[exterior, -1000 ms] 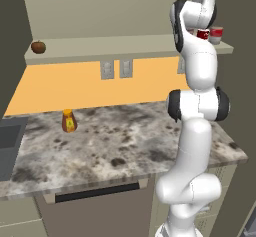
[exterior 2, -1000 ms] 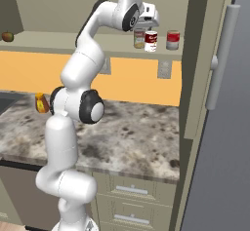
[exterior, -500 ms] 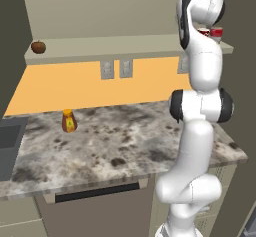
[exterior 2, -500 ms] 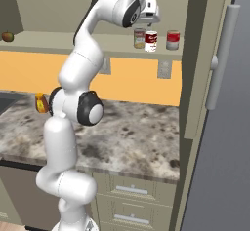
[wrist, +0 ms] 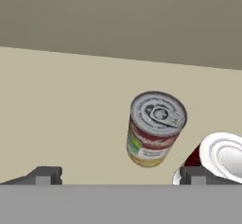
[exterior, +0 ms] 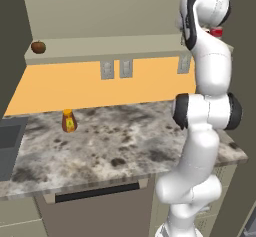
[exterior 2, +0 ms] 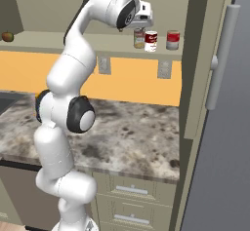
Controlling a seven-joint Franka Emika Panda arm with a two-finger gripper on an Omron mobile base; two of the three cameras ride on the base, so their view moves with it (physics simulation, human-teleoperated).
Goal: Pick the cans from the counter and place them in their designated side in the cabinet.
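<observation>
Two cans stand side by side at the right end of the cabinet's beige shelf board [exterior 2: 73,40]. One is silver-grey with a green-and-orange label [exterior 2: 139,38] [wrist: 153,128]. Close to its right is the dark red over white can [exterior 2: 151,41] [wrist: 218,156]. My gripper [exterior 2: 143,24] [wrist: 120,178] hovers just above and in front of them, open, with nothing between its fingers. In the hand view the labelled can lies ahead between the fingertips and the red can sits by the right fingertip [wrist: 197,176]. The speckled counter [exterior 2: 146,137] [exterior: 110,141] lies below.
A brighter red-and-grey can [exterior 2: 172,39] stands further right on the shelf. An orange bottle [exterior: 68,121] stands on the counter's left part, by the sink [exterior: 7,141]. A small brown round thing [exterior: 38,46] rests at the shelf's left end. A tall grey door with a handle [exterior 2: 222,54] borders the right.
The hand has lifted a little up and away from the cans, and its jaws have spread slightly wider. Both cans stand still on the shelf.
</observation>
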